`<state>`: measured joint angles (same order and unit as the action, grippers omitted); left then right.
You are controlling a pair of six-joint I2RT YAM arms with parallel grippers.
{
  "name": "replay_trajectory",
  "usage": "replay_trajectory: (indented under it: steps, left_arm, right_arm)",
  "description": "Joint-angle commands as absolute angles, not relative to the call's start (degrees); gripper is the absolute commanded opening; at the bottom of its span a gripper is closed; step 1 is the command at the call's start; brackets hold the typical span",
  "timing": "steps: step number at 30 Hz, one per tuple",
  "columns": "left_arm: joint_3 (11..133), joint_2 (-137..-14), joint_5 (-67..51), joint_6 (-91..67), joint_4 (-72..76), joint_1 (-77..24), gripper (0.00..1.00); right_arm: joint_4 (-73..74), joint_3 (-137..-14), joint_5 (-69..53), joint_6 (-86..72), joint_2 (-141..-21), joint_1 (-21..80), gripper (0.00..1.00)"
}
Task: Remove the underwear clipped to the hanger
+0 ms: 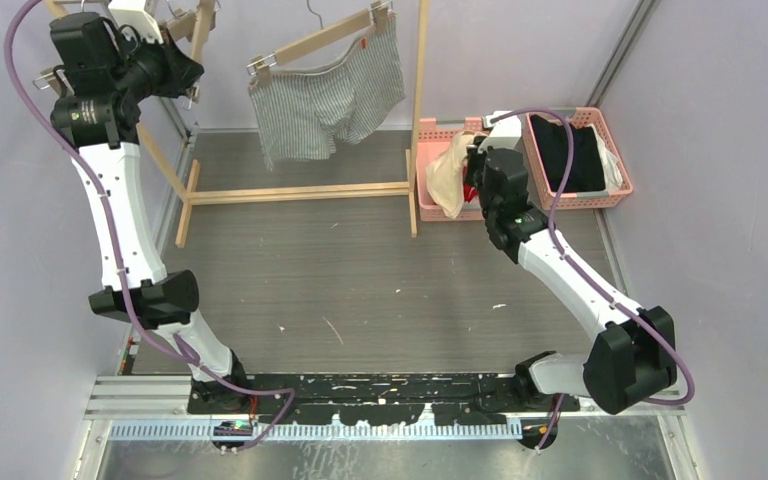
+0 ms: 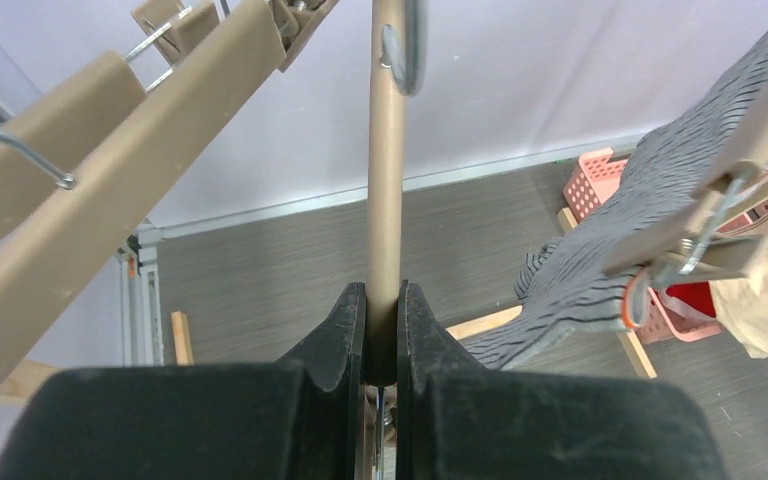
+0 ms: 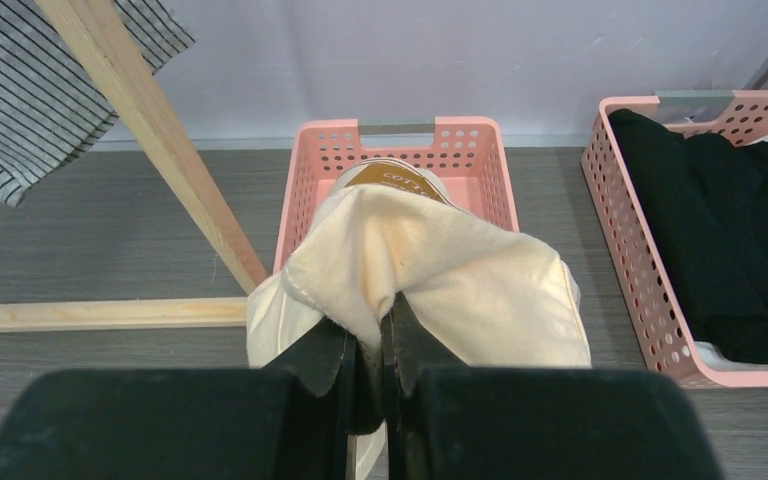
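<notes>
Grey-and-white pinstriped boxer briefs (image 1: 330,95) hang clipped at both ends to a tilted wooden hanger (image 1: 320,42) on the rack; the left wrist view shows these briefs (image 2: 650,210) and one clip (image 2: 705,235). My left gripper (image 1: 188,72) is high at the rack's left end, shut on a bare wooden hanger (image 2: 385,180), which sits pinched at the left gripper's (image 2: 382,290) fingertips. My right gripper (image 3: 382,320) is shut on the beige underwear (image 3: 440,270), bunched just above a pink basket (image 3: 305,170). A red piece (image 2: 690,298) lies in that basket.
A second pink basket (image 1: 600,125) to the right holds black clothing (image 1: 570,155). Bare wooden hangers (image 2: 110,190) crowd the rod beside my left gripper. The rack's base rail (image 1: 300,192) and right post (image 1: 420,100) stand between the arms and the back wall.
</notes>
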<state>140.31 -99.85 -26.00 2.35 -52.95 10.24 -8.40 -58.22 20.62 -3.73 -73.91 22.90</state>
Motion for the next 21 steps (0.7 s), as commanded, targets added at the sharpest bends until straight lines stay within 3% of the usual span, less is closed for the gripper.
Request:
replay_trajectory:
  steps: [1,10,15,21]
  left_arm:
    - [142.5,-101.8,-27.4,1.1,-48.1,10.6,0.00]
    - [142.3,-103.9,-25.7,1.2,-47.9,10.6,0.02]
    - [140.1,-102.4,-22.9,1.0,-47.6,10.6,0.23]
    - [137.8,-99.0,-21.6,1.5,-45.4,10.7,0.32]
  right_arm:
    - [-13.3,-59.5,18.8,-4.8,-74.1,22.3,0.01]
    - [-14.2,-59.0,17.1,-5.2,-76.6,21.6,0.01]
    - [-13.9,-60.0,16.1,-5.8,-79.5,21.4,0.01]
    - [-13.5,-61.1,15.0,-6.3,-83.3,20.8,0.01]
